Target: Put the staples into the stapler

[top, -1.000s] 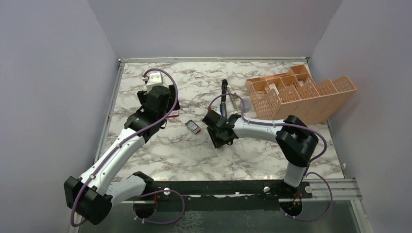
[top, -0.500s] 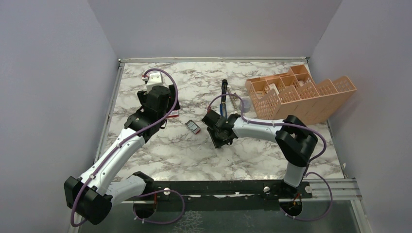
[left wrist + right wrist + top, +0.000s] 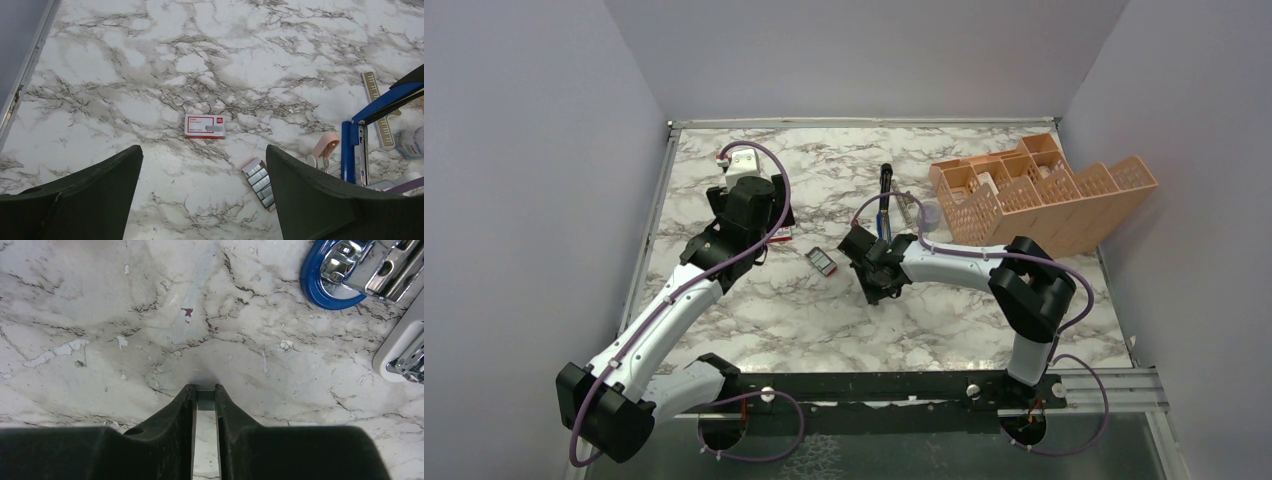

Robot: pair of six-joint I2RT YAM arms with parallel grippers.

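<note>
One marble table (image 3: 804,320), bearing everything listed. One orange lattice organizer (image 3: 1064,215) at far right, not in use. One left gripper (image 3: 202,151), jaws spread wide and empty, hovering over the table with the box below it. One right gripper (image 3: 204,389), jaws drawn together to a narrow slit, tips down at the marble just beside the stapler's near end; whether a strip is pinched in that slit cannot be told. One stapler (image 3: 885,192), blue and black, lying lengthwise at centre-back, its upper arm apparently hinged up off the channel. One red-and-white box (image 3: 205,126), flat on the table left of centre, well apart from the stapler. One lot of staples (image 3: 261,179), silvery strips in a small tray resting between box and stapler, touching neither. One thin metal strip (image 3: 372,84), just beyond the stapler. Step in hand, as judged: fetching a strip for the open channel, the load itself not yet made. The next move likely calls for a confirmed hold on a strip, then squaring it to the channel. Changes noted: the right jaws have closed from partly open, and that wrist has stayed in place; the left arm, stapler and tray are unmoved.
</note>
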